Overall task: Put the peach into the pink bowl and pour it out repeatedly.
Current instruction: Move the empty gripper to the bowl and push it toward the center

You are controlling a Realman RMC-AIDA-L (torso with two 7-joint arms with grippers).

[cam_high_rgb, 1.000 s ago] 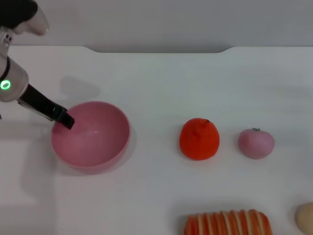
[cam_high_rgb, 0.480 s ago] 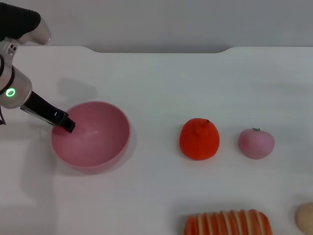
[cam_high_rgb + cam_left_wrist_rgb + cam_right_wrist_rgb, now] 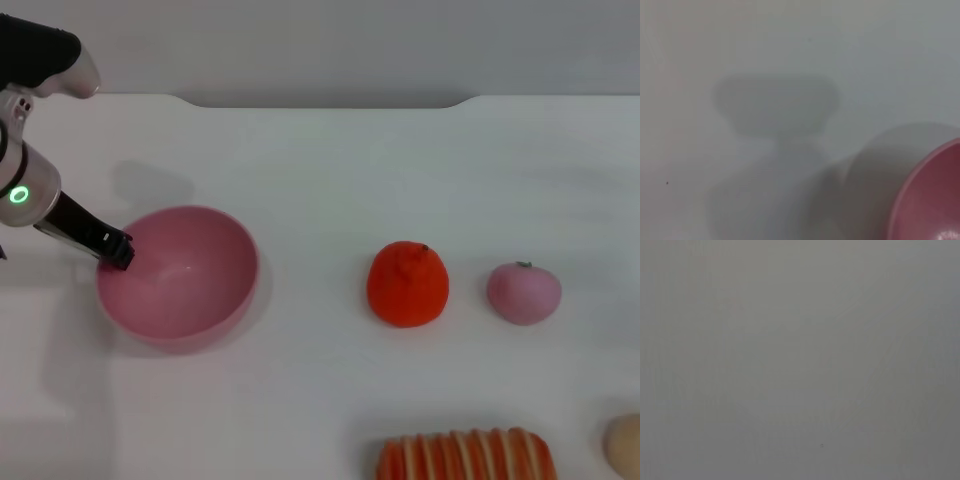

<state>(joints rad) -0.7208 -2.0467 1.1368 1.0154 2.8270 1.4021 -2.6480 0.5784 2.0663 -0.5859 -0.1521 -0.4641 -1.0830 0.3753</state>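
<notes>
Fingers (image 3: 118, 252) of your left gripper (image 3: 112, 249) are closing on the pink bowl (image 3: 178, 274) by its left rim; light, rigid and smooth, so grip firmly. Peach (image 3: 523, 293) lies well right on the worktop (image 3: 320, 160); cradle its middle gently.

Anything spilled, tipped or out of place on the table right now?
Nothing spilled or damaged. The round pink plastic bowl sits upright and empty, with the left claw at its rim. The small pale pink peach rests on the white table, to the right of the orange-red round fruit, far from the bowl.
</notes>
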